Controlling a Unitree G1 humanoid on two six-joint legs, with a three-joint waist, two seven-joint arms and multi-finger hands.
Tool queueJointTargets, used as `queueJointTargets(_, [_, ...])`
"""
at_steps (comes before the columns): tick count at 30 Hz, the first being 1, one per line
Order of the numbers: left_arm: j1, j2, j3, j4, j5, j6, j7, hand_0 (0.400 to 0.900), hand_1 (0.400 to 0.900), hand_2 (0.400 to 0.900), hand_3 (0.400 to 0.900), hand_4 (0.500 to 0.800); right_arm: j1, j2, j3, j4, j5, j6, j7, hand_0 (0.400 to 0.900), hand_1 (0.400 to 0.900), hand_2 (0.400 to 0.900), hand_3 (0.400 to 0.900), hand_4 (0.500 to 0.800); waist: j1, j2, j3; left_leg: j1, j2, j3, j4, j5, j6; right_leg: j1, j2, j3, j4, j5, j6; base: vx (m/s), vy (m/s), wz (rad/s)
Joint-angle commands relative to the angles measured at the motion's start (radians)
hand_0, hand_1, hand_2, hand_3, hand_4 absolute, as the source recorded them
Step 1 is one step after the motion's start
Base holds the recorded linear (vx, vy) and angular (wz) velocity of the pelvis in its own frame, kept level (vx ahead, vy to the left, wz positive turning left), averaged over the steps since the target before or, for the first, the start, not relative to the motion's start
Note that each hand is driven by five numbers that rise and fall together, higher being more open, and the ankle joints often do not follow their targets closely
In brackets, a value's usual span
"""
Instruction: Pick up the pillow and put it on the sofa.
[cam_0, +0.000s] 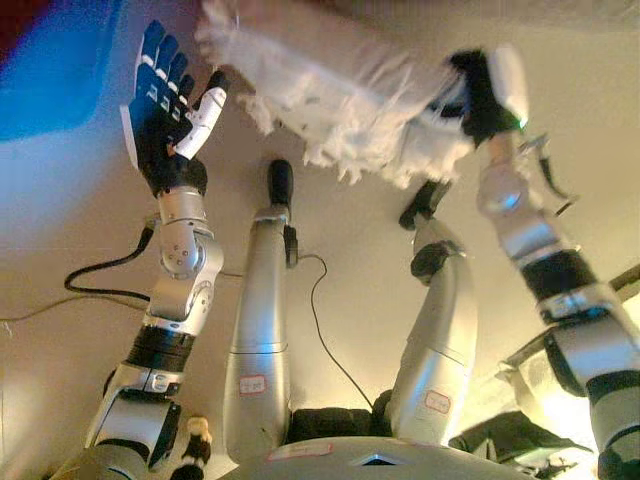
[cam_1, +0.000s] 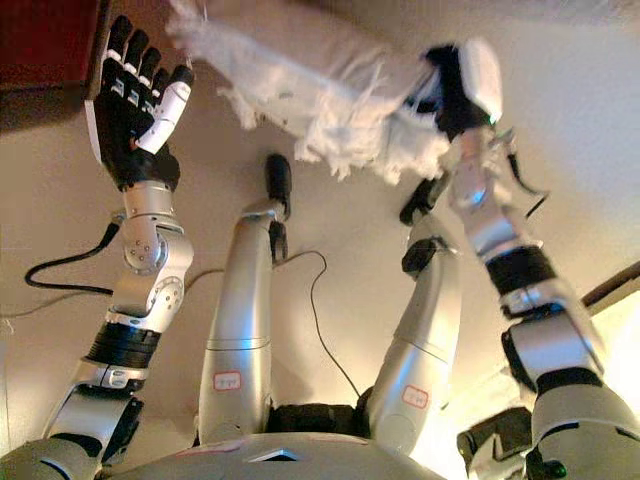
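While the right hand (cam_1: 452, 85) clamps one end of the shaggy, fringed white pillow (cam_1: 300, 85) held above the beige floor (cam_1: 330, 320), the left hand (cam_1: 135, 105) stands open-fingered just beside it.

White fringed pillow (cam_0: 330, 85), held aloft

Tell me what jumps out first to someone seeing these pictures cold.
The shaggy white pillow held up at the top centre grabs the eye first, its fringe hanging down. The right hand has its fingers curled into the pillow's right end. At upper left, the left hand is raised with straight, spread fingers, just clear of the pillow's left edge.
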Motion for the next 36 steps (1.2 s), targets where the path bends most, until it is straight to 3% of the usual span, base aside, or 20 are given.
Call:
queueJointTargets(1, [-0.002, -0.01, 0.084, -0.044, 0.066, -0.062, 0.013, 0.9, 0.9, 0.9, 0.9, 0.8, -0.008, -0.04, -0.151, -0.161, -0.029, -0.11, -0.053, 0.4, 0.4, 0.4, 0.4, 0.5, 0.026, -0.034, -0.005, 0.181, 0.0, -0.056, -0.132, -0.006, -0.043, 0.149, -0.008, -0.019, -0.012, -0.013, 0.05, 0.04, -0.062, -0.01])
queueJointTargets(7, [0.022, -0.043, 0.111, -0.006, 0.053, -0.051, 0.017, 0.9, 0.9, 0.9, 0.9, 0.8, 0.156, 0.004, -0.214, -0.25, -0.061, -0.117, -0.04, 0.4, 0.4, 0.4, 0.4, 0.5, 0.022, -0.063, -0.077, 0.445, 0.017, -0.074, -0.231, 0.002, -0.052, 0.483, 0.007, -0.096, -0.167, 0.002, 0.047, 0.13, -0.08, 0.05])
queueJointTargets(10, [0.037, -0.041, 0.116, 0.001, 0.067, -0.038, -0.001, 0.9, 0.9, 0.9, 0.9, 0.8, 0.211, 0.011, -0.247, -0.286, -0.063, -0.125, -0.025, 0.4, 0.4, 0.4, 0.4, 0.5, 0.011, -0.082, -0.132, 0.585, 0.022, -0.067, -0.307, 0.033, -0.051, 0.664, 0.005, -0.15, -0.281, 0.052, 0.042, 0.12, -0.031, 0.06])
queueJointTargets(14, [0.071, -0.037, 0.129, 0.012, 0.084, -0.017, -0.036, 0.9, 0.9, 0.9, 0.9, 0.8, 0.265, 0.024, -0.281, -0.332, -0.062, -0.139, 0.002, 0.4, 0.4, 0.4, 0.4, 0.5, 0.006, -0.095, -0.212, 0.739, 0.036, -0.053, -0.396, 0.036, -0.057, 0.84, 0.024, -0.18, -0.392, 0.084, 0.058, 0.15, 0.013, -0.1])
queueJointTargets(17, [0.122, -0.036, 0.145, 0.03, 0.104, 0.004, -0.086, 0.9, 0.9, 0.9, 0.9, 0.8, 0.322, 0.029, -0.333, -0.385, -0.034, -0.164, 0.039, 0.4, 0.4, 0.4, 0.4, 0.5, -0.007, -0.109, -0.316, 0.9, 0.038, -0.027, -0.491, 0.034, -0.059, 0.998, 0.039, -0.197, -0.486, 0.13, 0.085, 0.22, 0.066, -0.21])
queueJointTargets(20, [0.167, -0.043, 0.154, 0.036, 0.113, 0.017, -0.121, 0.9, 0.9, 0.9, 0.9, 0.8, 0.345, 0.036, -0.365, -0.428, -0.003, -0.184, 0.067, 0.4, 0.4, 0.4, 0.4, 0.5, -0.019, -0.114, -0.382, 1.001, 0.022, 0.007, -0.579, 0.043, -0.053, 1.06, 0.035, -0.193, -0.536, 0.192, 0.105, 0.14, 0.076, -0.28])
queueJointTargets(26, [0.216, -0.06, 0.154, 0.034, 0.121, 0.028, -0.159, 0.9, 0.9, 0.9, 0.9, 0.8, 0.328, 0.054, -0.404, -0.5, 0.108, -0.219, 0.095, 0.4, 0.4, 0.4, 0.4, 0.5, -0.023, -0.108, -0.457, 1.171, -0.006, 0.081, -0.774, 0.09, -0.041, 1.097, 0.014, -0.166, -0.584, 0.28, 0.106, 0.08, 0.095, -0.4])
queueJointTargets(36, [0.293, -0.058, 0.147, -0.028, 0.063, 0.019, -0.248, 0.9, 0.9, 0.9, 0.9, 0.8, 0.184, 0.009, -0.357, -0.391, 0.242, -0.221, 0.111, 0.4, 0.4, 0.4, 0.4, 0.5, 0.008, -0.109, -0.442, 1.2, 0.019, 0.091, -0.823, 0.119, -0.052, 1.082, 0.03, -0.164, -0.597, 0.24, 0.106, 0.04, -0.012, -0.02])
